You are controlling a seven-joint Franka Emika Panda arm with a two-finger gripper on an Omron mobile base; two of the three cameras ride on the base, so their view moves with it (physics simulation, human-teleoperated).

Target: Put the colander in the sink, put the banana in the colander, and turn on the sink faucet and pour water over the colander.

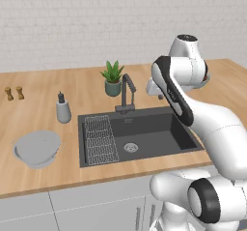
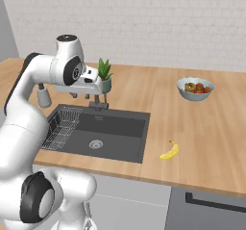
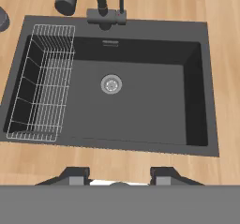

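Left base view: colander point(image 1: 37, 148) on the counter, well left of the sink point(image 1: 140, 134), empty, upright. Arm raised over the sink's right part, so colander far to the pincer's left. Faucet point(image 1: 127, 93) behind the sink, dry.

Right base view: banana point(image 2: 169, 150) on the counter just right of the sink, long axis slanting away and rightward. Fruit bowl point(image 2: 194, 89) farther back. Pincer point(image 2: 80, 95) under the hand; state hard to tell.

Hand view: fingertips point(image 3: 78, 175) apart, nothing between. Sink below, holding just a wire rack point(image 3: 42, 82) at its left; drain point(image 3: 111, 84) bare.
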